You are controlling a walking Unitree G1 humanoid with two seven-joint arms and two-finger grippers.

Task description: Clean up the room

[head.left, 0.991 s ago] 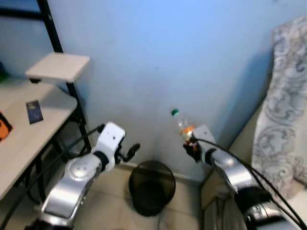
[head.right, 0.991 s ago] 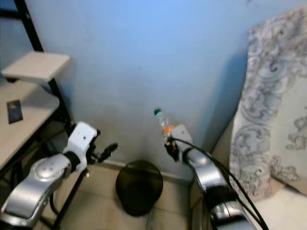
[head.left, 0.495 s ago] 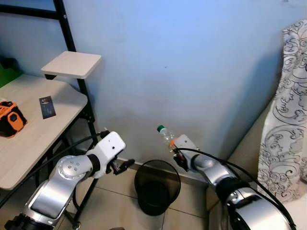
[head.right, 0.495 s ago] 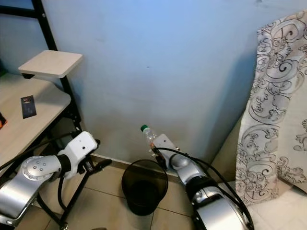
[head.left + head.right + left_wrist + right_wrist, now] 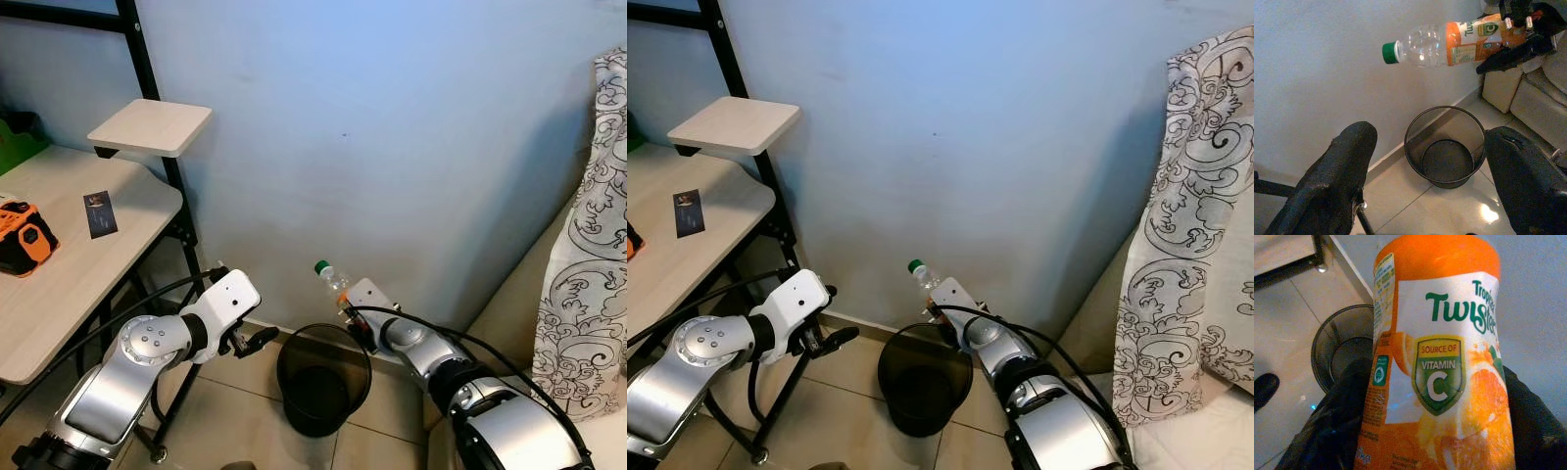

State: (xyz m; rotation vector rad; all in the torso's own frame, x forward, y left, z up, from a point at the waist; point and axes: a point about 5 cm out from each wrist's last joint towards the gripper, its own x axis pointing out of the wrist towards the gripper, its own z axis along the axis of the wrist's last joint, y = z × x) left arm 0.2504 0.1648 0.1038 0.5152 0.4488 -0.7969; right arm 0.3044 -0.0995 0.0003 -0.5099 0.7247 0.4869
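A: What is nearest?

B: The two silver arms. The left hand [image 5: 257, 339] hangs low over the tiled floor [image 5: 225, 421], left of the bin, its two black fingers [image 5: 1332, 181] spread apart and gripping nothing.

A: And the right hand?

B: The right hand [image 5: 355, 324] is clenched on the lower, orange-labelled end of a plastic bottle [image 5: 332, 283]. The bottle is nearly empty and clear toward its green cap [image 5: 1389, 52]. It tilts up and to the left from the hand, and it sits above the far rim of the bin.

A: Describe the bin.

B: A black wire-mesh wastebasket [image 5: 323, 380] standing upright on the floor, close to the blue wall [image 5: 392, 137], between the two arms.

A: What lies to the left?

B: A pale wooden desk [image 5: 69, 264] on a black frame, carrying an orange and black object [image 5: 22, 238] and a small dark card [image 5: 99, 214]. Farther back, a small raised shelf [image 5: 149, 126] sits on the frame.

A: And to the right?

B: A patterned white and grey cloth [image 5: 1195, 225] hanging beside a beige surface
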